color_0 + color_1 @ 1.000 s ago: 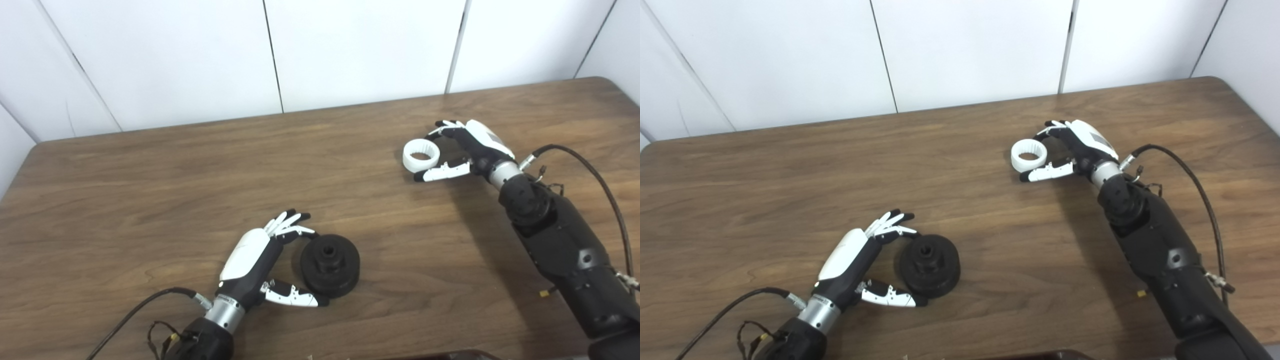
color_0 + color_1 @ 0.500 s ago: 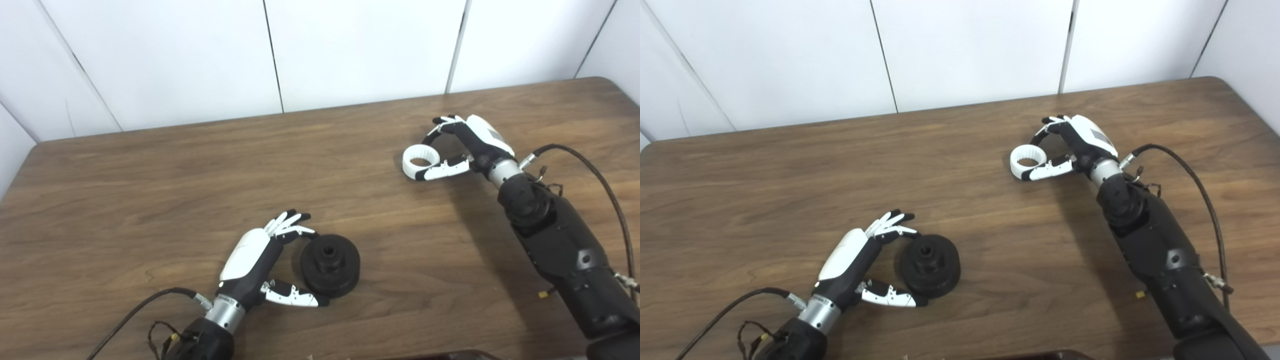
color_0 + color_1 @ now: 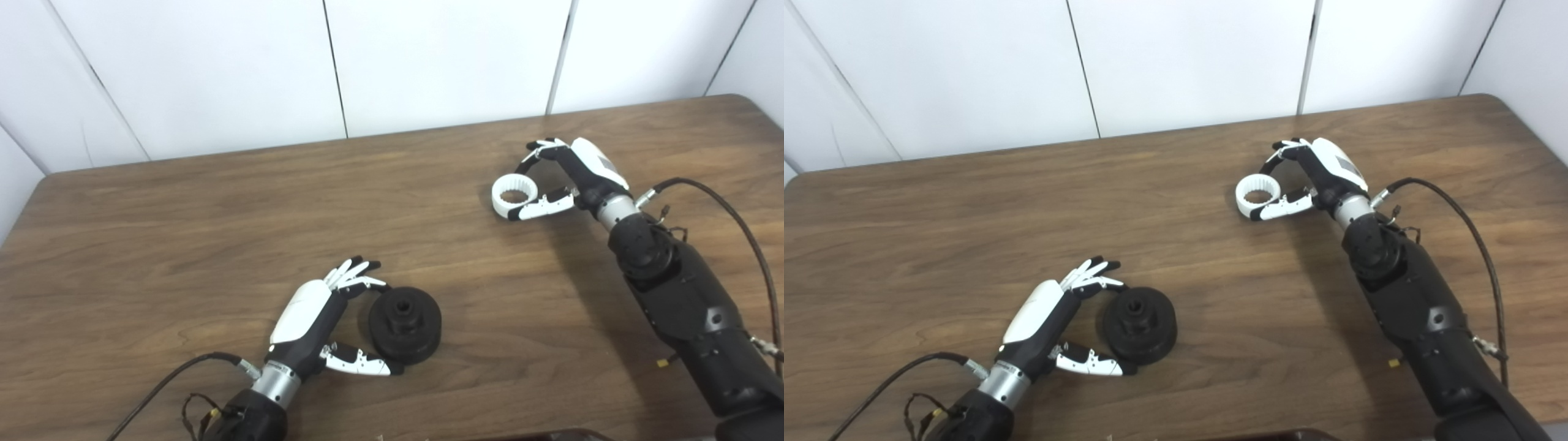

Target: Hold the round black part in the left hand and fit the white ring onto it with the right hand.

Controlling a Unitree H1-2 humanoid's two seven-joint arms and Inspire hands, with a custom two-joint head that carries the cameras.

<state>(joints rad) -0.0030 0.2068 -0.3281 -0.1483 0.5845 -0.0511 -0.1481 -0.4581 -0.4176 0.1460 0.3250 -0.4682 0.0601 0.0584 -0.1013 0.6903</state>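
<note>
The round black part [image 3: 404,324] lies on the wooden table [image 3: 184,245] near the front. My left hand [image 3: 315,318] is open just left of it, fingers [image 3: 358,272] spread past its far-left edge and the thumb along its near-left rim. It also shows in the right eye view [image 3: 1139,326]. The white ring [image 3: 513,197] lies flat on the table at the right. My right hand [image 3: 572,174] is closed on it: the thumb rests against the ring's near-right side and the fingers [image 3: 539,147] curl over to its far edge.
White wall panels [image 3: 429,61] stand behind the table's far edge. Black cables run from both wrists, one at the right [image 3: 729,208] and one at the front left [image 3: 177,373]. The table's right corner [image 3: 744,101] is near the right arm.
My right hand has closed further on the ring, and the thumb has moved in against it. The ring has shifted slightly. The left hand and black part have not moved.
</note>
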